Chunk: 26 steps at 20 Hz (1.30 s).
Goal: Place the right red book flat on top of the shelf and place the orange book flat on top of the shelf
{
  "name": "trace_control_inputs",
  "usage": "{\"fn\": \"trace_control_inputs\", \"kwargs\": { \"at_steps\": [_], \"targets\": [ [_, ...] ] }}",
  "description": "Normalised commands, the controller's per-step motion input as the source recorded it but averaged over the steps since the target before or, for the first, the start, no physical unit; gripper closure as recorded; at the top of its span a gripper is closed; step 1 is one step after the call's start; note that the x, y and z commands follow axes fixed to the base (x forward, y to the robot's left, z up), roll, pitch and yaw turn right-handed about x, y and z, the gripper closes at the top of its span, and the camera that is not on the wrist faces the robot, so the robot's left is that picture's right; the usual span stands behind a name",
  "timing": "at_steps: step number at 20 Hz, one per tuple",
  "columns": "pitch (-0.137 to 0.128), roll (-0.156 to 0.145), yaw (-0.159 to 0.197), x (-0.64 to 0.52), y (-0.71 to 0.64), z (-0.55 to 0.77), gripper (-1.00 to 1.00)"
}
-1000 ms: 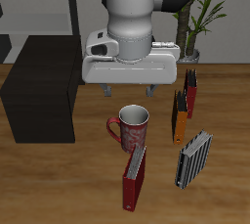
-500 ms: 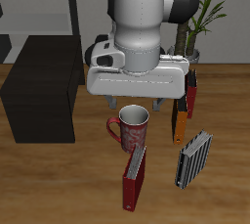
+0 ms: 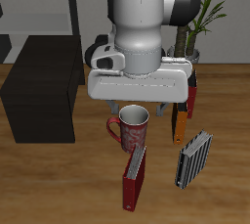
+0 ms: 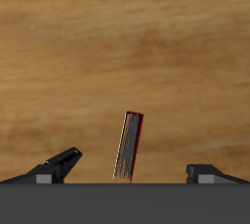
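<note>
The right red book [image 3: 135, 177], bright red with pale page edges, stands on edge near the table's front edge, in front of the mug. It also shows in the wrist view [image 4: 128, 146], between and below my fingers. My gripper [image 3: 136, 106] [image 4: 135, 169] is open and empty, held high above this book. The orange book [image 3: 181, 118] stands on edge beside the mug, next to a darker red book [image 3: 192, 91]. The shelf [image 3: 44, 86], a low black box, stands at the table's side with nothing on its flat top.
A red mug [image 3: 132, 125] stands just behind the right red book. A black-and-white striped book [image 3: 193, 157] stands on edge near the front. A pale grey shelving unit [image 3: 39, 3] and a potted plant [image 3: 195, 13] stand at the back.
The arm has moved forward and down, so the hand now sits lower in the exterior view, over the mug and book. The books have not moved.
</note>
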Motion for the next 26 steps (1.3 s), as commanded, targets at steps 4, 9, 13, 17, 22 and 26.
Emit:
{"fn": "trace_control_inputs", "kwargs": {
  "at_steps": [4, 9, 13, 17, 22, 26],
  "targets": [
    [-0.054, 0.011, -0.013, 0.13, 0.00, -0.33, -1.00],
    [-0.008, -0.016, -0.038, 0.14, -0.02, -0.36, -1.00],
    [0.056, -0.008, -0.018, 0.17, -0.03, -0.49, -1.00],
    [0.019, -0.020, -0.043, 0.08, -0.06, -0.40, -1.00],
    [-0.002, 0.004, -0.017, -0.04, 0.00, -0.28, -1.00],
    [0.041, 0.003, -0.025, 0.00, 0.02, -0.36, -1.00]
  ]
}}
